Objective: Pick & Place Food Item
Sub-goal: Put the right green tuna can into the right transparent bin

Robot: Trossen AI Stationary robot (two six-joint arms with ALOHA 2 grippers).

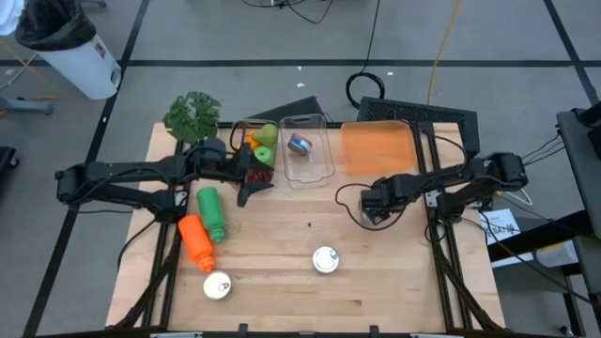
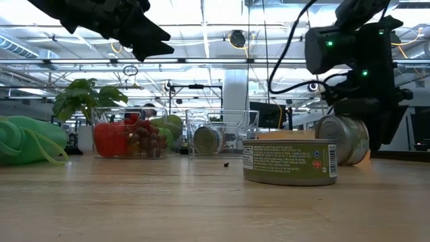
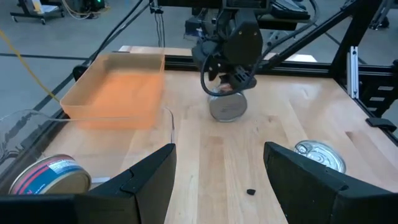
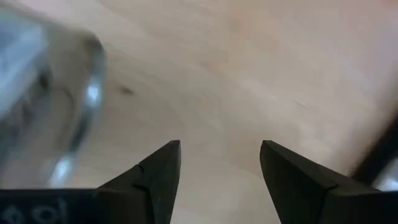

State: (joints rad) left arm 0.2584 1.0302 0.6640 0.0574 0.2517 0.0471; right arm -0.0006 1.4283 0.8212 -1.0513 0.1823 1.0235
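Two matte black jointed arms, left arm (image 1: pixel 122 178) and right arm (image 1: pixel 470 178); black cables looping off right one; green indicator lights on its wrist; wedge-shaped dark fingers (image 3: pixel 146 180).

Orange tray (image 1: pixel 377 148), green bottle (image 1: pixel 211 212), orange bottle (image 1: pixel 197 241), silver can (image 1: pixel 325 260).

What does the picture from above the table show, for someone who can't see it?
Two dark robot arms reach over a light wooden table. The left tool hovers open beside a clear tub of fruit, and the right tool hangs open near the orange tray.
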